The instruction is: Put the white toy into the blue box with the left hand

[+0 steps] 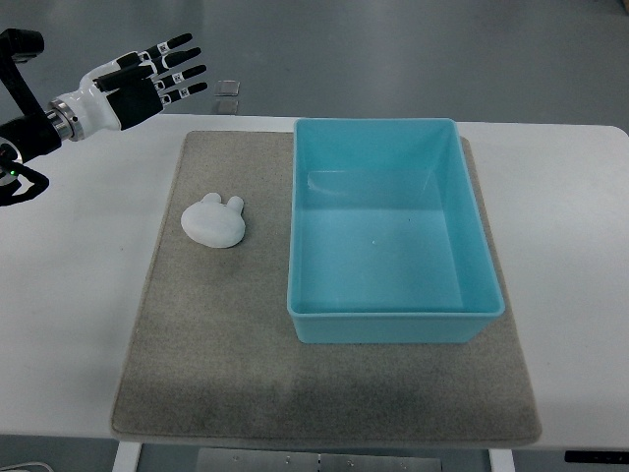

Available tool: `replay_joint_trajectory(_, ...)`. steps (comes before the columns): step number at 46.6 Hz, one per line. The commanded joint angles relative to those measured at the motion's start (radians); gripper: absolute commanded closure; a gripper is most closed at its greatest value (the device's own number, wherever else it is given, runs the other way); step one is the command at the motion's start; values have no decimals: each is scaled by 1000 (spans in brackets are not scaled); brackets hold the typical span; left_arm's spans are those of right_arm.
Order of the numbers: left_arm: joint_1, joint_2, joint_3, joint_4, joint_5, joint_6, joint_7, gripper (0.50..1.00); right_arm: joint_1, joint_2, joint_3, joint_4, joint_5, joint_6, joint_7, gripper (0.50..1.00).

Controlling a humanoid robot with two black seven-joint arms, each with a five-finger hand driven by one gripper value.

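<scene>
White toy [214,220]: rounded, with two short ears pointing toward the far side, lying on the left part of a grey mat [226,374], well inside the mat's left edge and apart from everything else.

Left hand [147,83]: entering from the picture's upper left, hovering over the far left corner of the table [69,295], fingers [177,59] spread and extended, gripping nothing. Its arm is being cut off by the left picture edge. It is sitting well apart from the toy, with bare mat and table lying between them.

Blue box [393,320]: rectangular, open-topped, standing on the right part of the mat, its left wall near the toy but not touching it. Its far right corner is reaching just short of the mat's right edge. Bare mat is showing along the near side.

Small pale object [228,88]: lying on the floor beyond the table's far edge, too small to make out.
</scene>
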Motion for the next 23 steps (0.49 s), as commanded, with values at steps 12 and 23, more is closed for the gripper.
replay_joint_trajectory(12, -4, 1, 29, 1, 0, 0, 1, 501, 1, 0, 0, 0, 0, 0, 0, 564)
replay_joint_trajectory(23, -8, 13, 32, 7, 0, 0, -2, 501, -1, 0, 0, 0, 0, 0, 0, 564)
